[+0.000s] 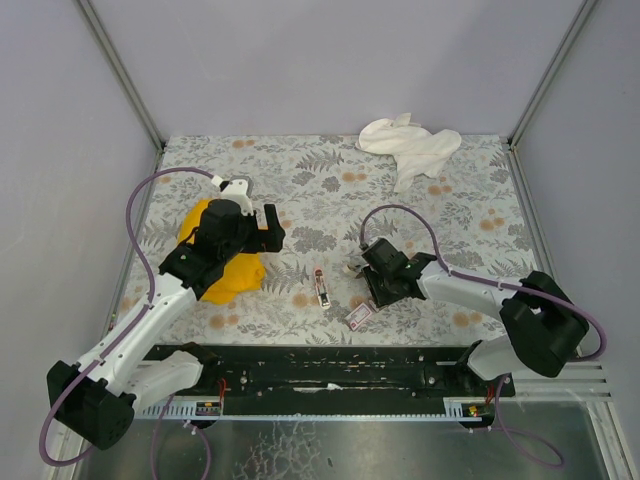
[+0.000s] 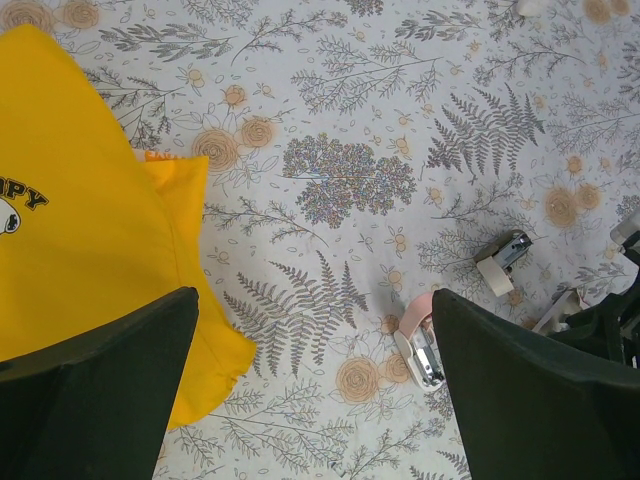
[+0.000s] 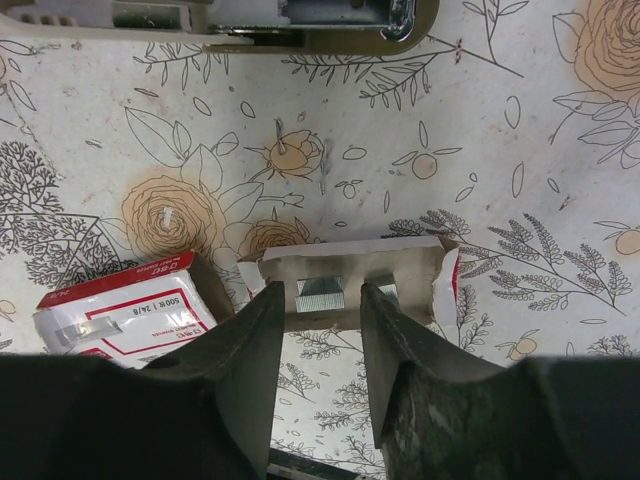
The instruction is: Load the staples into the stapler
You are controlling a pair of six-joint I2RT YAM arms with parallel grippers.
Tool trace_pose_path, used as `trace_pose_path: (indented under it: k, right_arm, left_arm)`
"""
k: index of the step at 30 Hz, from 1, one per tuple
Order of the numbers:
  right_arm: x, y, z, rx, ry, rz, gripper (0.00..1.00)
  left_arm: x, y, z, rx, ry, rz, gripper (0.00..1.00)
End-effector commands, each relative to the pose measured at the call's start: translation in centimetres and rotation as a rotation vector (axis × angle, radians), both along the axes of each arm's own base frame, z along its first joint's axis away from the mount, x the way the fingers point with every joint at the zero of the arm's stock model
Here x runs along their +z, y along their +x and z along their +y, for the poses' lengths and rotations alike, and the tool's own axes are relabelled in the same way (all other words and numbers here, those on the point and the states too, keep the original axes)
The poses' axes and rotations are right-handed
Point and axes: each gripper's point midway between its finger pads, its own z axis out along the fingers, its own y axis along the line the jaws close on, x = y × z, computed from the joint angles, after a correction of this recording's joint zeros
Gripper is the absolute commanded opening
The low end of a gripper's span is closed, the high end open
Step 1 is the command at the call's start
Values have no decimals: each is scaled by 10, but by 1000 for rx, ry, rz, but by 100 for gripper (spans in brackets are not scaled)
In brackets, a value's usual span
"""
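Right tool half-open astride thin silvery staple strip in grey-brown cardboard tray; off-centre pinch could snap it. Left tool gapes.

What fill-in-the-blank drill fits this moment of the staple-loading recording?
The left gripper hangs open beside a printed cloth coloured ____.
The right gripper has its fingers either side of a strip of ____ in the cardboard tray.
The tiny stapler between the arms is ____.
The crumpled cloth at the far edge is ____.
Missing: yellow; staples; pink; white.
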Motion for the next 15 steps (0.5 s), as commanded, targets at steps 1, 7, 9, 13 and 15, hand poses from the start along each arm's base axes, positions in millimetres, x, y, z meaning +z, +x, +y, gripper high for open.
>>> trace_pose_path:
  k: [1, 7, 9, 13, 15]
  right_arm:
    - [1, 7, 6, -4, 1, -45, 41]
    - [-4, 5, 6, 0, -15, -37, 37]
    - [-6, 4, 5, 1, -23, -32, 36]
    - [-8, 2, 1, -2, -41, -28, 35]
    - [-9, 0, 0, -1, -45, -27, 33]
  left_arm:
    - [5, 3, 3, 8, -6, -30, 100]
    - [5, 4, 2, 8, -7, -29, 100]
    - [5, 4, 2, 9, -7, -29, 100]
    - [5, 4, 2, 9, -8, -28, 100]
    - [5, 4, 2, 9, -8, -29, 100]
